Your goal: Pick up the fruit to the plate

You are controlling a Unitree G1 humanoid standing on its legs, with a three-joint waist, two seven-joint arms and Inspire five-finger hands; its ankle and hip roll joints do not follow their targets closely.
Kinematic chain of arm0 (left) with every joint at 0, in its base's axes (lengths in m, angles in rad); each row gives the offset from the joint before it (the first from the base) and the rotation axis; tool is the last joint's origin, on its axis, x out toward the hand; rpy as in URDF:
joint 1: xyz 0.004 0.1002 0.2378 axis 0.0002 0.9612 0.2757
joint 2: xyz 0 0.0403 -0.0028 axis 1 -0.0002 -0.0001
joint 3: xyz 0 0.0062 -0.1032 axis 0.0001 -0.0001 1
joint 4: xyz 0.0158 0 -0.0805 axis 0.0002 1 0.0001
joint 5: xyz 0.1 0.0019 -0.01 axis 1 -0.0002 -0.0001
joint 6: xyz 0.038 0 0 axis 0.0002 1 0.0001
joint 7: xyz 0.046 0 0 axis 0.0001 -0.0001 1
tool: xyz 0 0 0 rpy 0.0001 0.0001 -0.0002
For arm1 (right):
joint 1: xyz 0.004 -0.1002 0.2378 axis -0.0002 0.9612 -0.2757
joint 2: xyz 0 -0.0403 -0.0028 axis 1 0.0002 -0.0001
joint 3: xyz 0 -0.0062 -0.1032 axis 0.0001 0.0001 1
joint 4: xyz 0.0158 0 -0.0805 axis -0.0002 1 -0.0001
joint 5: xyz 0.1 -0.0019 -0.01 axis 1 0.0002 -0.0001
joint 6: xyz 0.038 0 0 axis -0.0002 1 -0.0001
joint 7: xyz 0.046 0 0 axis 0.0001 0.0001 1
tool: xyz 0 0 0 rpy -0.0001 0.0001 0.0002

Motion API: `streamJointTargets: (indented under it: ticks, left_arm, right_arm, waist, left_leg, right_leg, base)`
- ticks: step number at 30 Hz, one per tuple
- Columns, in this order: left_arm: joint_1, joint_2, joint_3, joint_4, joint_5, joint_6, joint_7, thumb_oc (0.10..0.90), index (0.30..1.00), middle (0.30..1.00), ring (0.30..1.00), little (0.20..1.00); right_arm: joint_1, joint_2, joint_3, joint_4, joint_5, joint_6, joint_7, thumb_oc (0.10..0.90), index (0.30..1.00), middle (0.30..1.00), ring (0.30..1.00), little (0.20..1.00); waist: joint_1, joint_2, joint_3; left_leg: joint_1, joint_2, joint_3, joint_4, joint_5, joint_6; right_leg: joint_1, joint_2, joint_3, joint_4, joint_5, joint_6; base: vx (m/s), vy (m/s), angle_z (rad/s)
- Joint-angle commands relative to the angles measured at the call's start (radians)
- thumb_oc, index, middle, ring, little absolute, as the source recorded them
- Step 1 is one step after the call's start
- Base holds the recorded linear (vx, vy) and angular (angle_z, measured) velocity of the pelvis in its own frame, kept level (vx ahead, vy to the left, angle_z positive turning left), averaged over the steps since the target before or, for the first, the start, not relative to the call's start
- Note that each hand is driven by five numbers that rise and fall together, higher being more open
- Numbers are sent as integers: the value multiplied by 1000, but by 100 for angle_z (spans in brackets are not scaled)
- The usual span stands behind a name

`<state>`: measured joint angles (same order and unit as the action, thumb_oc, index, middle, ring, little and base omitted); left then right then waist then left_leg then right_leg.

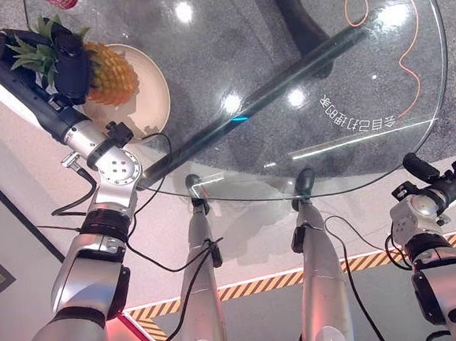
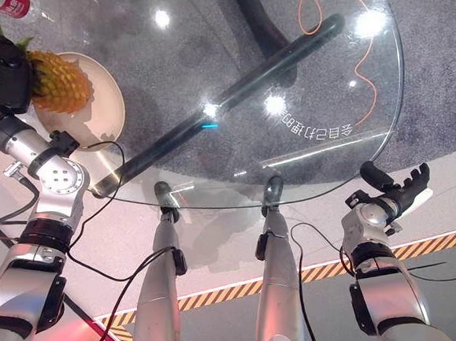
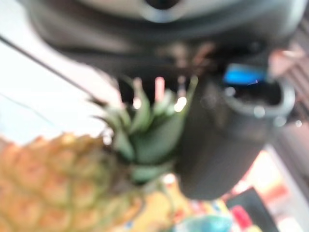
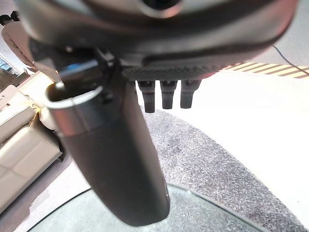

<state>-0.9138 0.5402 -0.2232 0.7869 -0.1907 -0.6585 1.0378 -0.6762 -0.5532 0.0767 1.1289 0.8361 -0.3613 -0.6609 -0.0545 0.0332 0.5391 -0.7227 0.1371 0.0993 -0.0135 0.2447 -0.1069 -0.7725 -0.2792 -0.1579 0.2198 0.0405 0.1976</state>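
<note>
A pineapple [image 1: 111, 73] with green leaves is over the cream plate [image 1: 150, 105] at the far left of the round glass table [image 1: 382, 127]. My left hand [image 1: 55, 62] is shut on its leafy crown [image 3: 145, 137], with the thumb [image 3: 217, 145] beside the leaves. Whether the fruit rests on the plate or hangs just above it I cannot tell. My right hand [image 1: 443, 179] is off the table, past its near right edge, open and holding nothing. Its straight fingers [image 4: 164, 94] and thumb [image 4: 116, 159] fill the right wrist view.
A red can [image 1: 63, 0] stands at the table's far left edge behind the plate. A dark table base [image 1: 284, 79] and the grey carpet show through the glass, and an orange line runs on the glass top. Striped floor tape [image 1: 284, 280] runs near me.
</note>
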Motion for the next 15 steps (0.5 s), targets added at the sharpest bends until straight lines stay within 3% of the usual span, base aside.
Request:
streamJointTargets:
  ticks: [1, 15]
  left_arm:
    - [-142, 71, 40, 16, 4, -126, 37, 100, 300, 300, 300, 200]
    - [-147, 66, 30, 36, -33, -124, 2, 100, 300, 300, 300, 200]
  right_arm:
    - [-67, -69, 0, 18, 18, -43, -42, 800, 900, 900, 900, 900]
    - [-87, -72, 10, 6, 15, -39, -55, 800, 900, 900, 900, 900]
  waist:
    - [42, -52, -19]
    - [39, -56, -19]
  left_leg:
    - [-9, 44, -18, 119, -126, -59]
    - [-24, 40, -22, 121, -122, -55]
  right_leg:
    - [7, 15, -50, -35, 77, 9]
    - [-5, 21, -46, -40, 84, 5]
  base:
    - [0, 0, 0]
    - [0, 0, 0]
